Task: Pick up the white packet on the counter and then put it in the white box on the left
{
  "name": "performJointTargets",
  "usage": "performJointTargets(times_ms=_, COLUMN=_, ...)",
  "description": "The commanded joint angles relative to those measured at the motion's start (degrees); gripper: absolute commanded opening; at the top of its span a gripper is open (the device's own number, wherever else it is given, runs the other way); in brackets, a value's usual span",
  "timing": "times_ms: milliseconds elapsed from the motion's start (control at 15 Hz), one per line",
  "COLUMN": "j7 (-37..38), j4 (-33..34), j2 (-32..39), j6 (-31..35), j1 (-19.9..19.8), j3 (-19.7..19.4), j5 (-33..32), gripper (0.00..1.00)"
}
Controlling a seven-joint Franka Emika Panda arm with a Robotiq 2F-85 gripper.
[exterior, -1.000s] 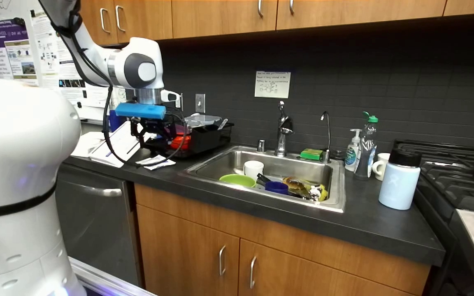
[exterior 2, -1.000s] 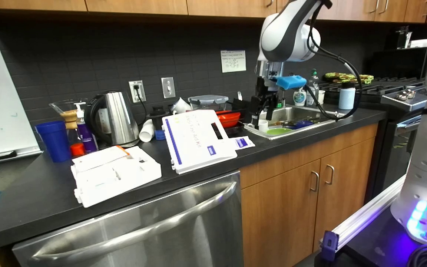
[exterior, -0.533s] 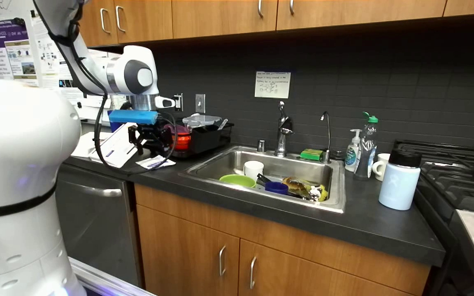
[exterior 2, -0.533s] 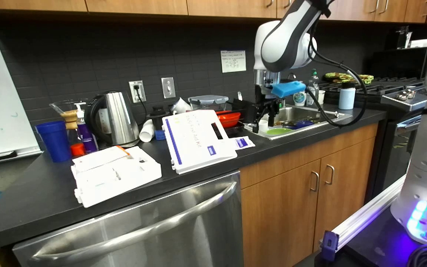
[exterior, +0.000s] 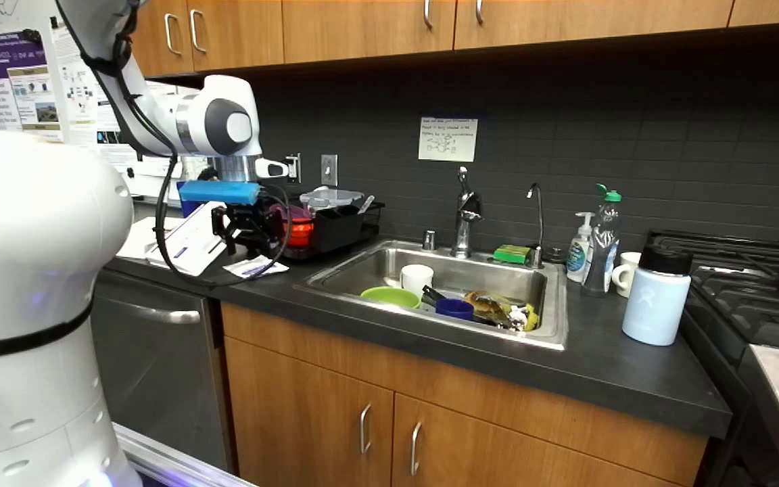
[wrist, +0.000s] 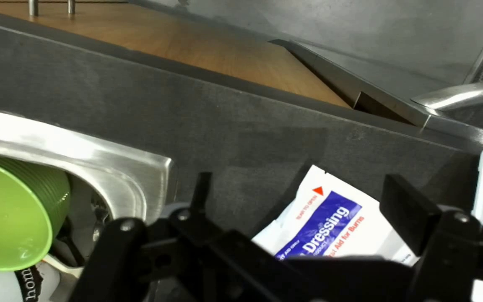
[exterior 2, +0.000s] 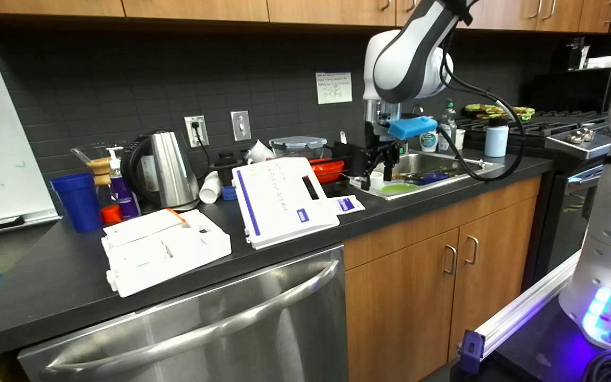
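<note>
**Jaws Apart Over the Table (wrist: 245,138)**

The jaws stand wide apart above the table. In the wrist view, the white packet (wrist: 333,222) appears between them; the jaws hide part of its edge. The white packet lies on the table, label up, reading "Dressing" in white on blue. It is positioned near the corner of the sink (wrist: 153,172), which contains a green bowl (wrist: 15,214) and a white cup (exterior: 416,278).

In an exterior view, a tilted white case (exterior 2: 284,207) lettered "First Aid Kit" is located between the white packet and the white box (exterior 2: 178,258). Contact between packet and case cannot be determined. The white box lies near the table's front edge; its contents cannot be identified. Behind it stand a blue cup (exterior 2: 77,204) and a kettle (exterior 2: 173,170).
</note>
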Motion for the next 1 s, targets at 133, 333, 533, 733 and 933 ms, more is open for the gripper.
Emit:
performJointTargets(times_ms=133, j7=-0.01, j4=0.05, j2=-0.04, j6=-0.12, j1=0.10, j3=-0.10, j5=-0.01, gripper=1.00)
performJointTargets(times_ms=333, j7=3.94, j4=0.69, j2=0.75, j6=0.19, j1=-0.42, j3=0.97, j5=-2.40, gripper=1.00)
performJointTargets(times_ms=533, j7=6.45, j4=1.81, j2=1.83, j6=0.61, j1=-0.03, j3=2.21, j5=-3.75, gripper=1.00)
performJointTargets(times_ms=733, j7=10.37, j4=3.43, j2=2.77, j6=1.40, j1=-0.19, j3=3.67, j5=-6.24, gripper=1.00)
performJointTargets(times_ms=933, j7=17.37, j4=5.20, j2=4.17, j6=2.60, j1=-1.32, j3=4.38, j5=-11.46, gripper=1.00)
